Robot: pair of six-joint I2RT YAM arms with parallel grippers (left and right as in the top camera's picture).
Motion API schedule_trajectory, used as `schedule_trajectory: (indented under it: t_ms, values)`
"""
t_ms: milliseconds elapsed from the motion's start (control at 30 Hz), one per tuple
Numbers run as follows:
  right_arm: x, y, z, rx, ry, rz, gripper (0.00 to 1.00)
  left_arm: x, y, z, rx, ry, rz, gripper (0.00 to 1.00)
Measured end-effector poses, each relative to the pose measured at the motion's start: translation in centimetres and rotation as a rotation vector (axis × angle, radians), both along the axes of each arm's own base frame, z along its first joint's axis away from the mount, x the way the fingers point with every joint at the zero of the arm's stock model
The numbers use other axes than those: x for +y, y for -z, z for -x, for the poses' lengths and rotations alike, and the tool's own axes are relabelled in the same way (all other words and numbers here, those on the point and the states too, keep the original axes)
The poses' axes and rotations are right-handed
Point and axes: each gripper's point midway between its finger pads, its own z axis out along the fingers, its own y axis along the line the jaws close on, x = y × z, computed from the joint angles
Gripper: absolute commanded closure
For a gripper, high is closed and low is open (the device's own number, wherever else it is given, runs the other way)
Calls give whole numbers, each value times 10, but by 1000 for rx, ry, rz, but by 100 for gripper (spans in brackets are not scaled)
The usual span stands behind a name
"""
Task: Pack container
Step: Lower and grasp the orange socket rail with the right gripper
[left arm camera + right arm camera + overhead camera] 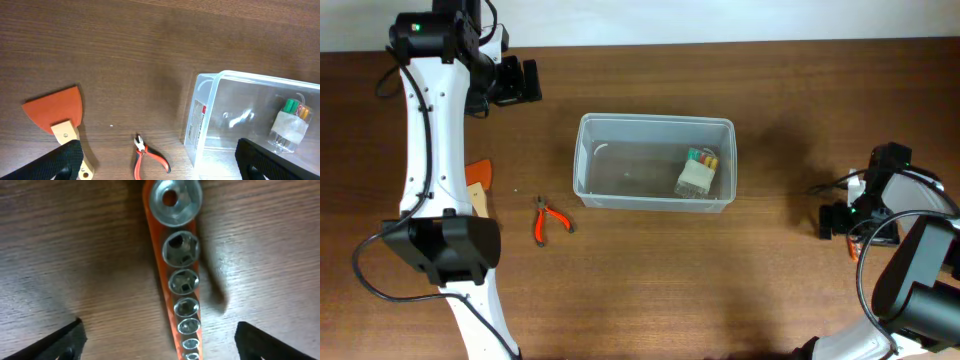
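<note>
Your left jaws stand spread to their fullest with nothing between them; the left gripper [523, 82] hangs over the far left part of the table [720, 290], well apart from everything on it. Moving right, you have an orange scraper [55, 109] with a pale wooden handle lying flat, partly hidden under the left arm in the overhead view. Near it are small pliers [549, 220] with orange grips. Next comes the container [655, 125], upright near the middle of the table between your two arms, with a white label on its left short wall. Inside, toward its right end, lies a small clear-wrapped bundle [697, 174] with green and orange tips. At the far right, the right gripper [836, 219] is low over an orange socket rail [182, 280] carrying a row of chrome sockets, largest to smallest. Its jaws are also wide apart, one finger [60, 340] on each side of the rail, clear of it and gripping nothing.
</note>
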Motion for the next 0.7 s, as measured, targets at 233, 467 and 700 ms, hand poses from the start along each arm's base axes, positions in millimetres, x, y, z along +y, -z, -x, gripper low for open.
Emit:
schedule_trajectory:
  t_ms: [233,467,700]
  values:
    - [-1,1,-3,-15,19,4,35,0,0,0,0,0,0,1]
    - [-2,1,-5,-26,35,12,49,0,0,0,0,0,0,1]
    - [-3,2,-6,-34,58,19,61,0,0,0,0,0,0,1]
